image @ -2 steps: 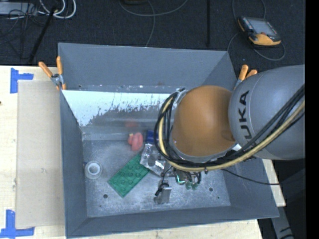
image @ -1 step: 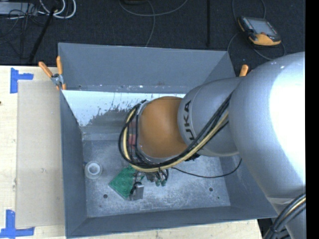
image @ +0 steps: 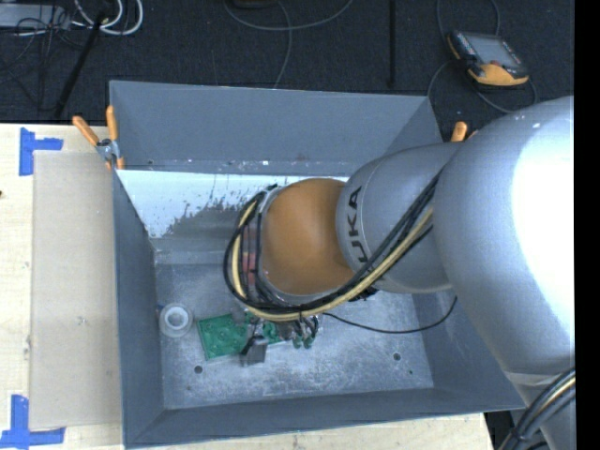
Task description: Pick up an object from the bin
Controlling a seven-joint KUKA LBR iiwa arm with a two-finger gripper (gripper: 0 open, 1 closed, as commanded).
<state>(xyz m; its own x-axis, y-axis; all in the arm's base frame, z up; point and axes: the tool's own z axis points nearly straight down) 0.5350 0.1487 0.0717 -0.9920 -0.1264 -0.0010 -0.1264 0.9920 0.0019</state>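
Room isn't a problem in this grey metal bin [image: 281,143]: the sloped walls are smooth, and the speckled, scuffed floor is mostly bare to the right and along the front edge. The arm [image: 487,242], with its rounded orange cover [image: 295,237] and looped cables, hangs over the middle. The claw [image: 281,334] sits low at the right end of a flat green circuit board [image: 217,337] lying left of centre near the front. Can't tell if the claw is spread or closed. A small pale ring [image: 174,321] sits just beside the board's left corner, and a dark blocky bit [image: 253,351] is at its lower right edge.
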